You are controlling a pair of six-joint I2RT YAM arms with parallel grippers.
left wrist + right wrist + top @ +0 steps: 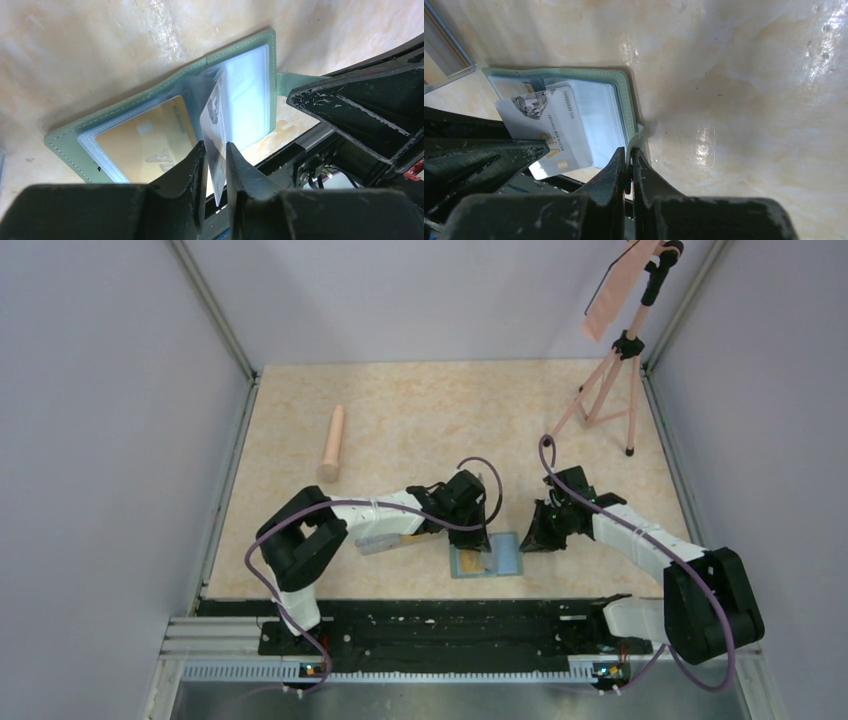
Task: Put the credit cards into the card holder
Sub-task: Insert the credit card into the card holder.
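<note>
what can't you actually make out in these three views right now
- Left wrist: whether the left gripper presses the pale printed plastic card or only flanks it.
- Left wrist: yellow plastic card in a pocket, lower part hidden by the fingers.
- Top: muted-green folding card holder, pockets too small to read, partly under the left gripper.
- Right wrist: clear plastic box, cut off by the left edge, contents unseen.

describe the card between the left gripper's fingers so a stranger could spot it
Near the front edge of the table, a green card holder lies open. A card stands tilted over its clear pocket pages, between the fingertips of the left gripper. It is pale whitish-blue with a diamond picture and gold VIP lettering, unlike the yellow-orange card lying flat in a pocket.
</note>
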